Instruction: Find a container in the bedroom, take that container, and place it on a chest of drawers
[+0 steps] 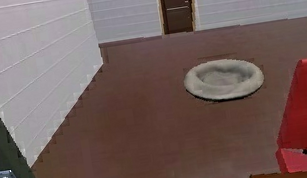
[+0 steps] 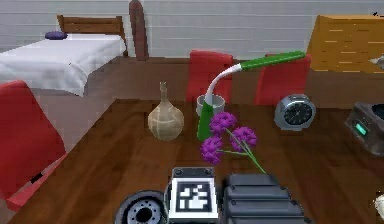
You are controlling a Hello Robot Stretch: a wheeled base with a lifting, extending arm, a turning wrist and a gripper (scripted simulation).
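A tan round-bellied vase (image 2: 166, 118) with a narrow neck stands on the dark wooden table (image 2: 110, 150) in the arm side view. Right of it stands a green cup-like base (image 2: 211, 115) with a bent white and green lamp arm, and purple flowers (image 2: 228, 135) lie in front. At the bottom edge a white square with black marks (image 2: 192, 196) sits beside the gripper (image 2: 141, 211), a dark round body. Its far end is cut off, so I cannot tell whether it holds anything. A yellow-brown wooden cabinet (image 2: 346, 45) stands at the far right.
A white-covered bed (image 2: 60, 55) lies at the far left, and red chairs (image 2: 24, 135) ring the table. An alarm clock (image 2: 296, 112) stands on the table. In the forward view a round grey cushion (image 1: 223, 79) lies on brown floor, with a dark door (image 1: 177, 1) beyond.
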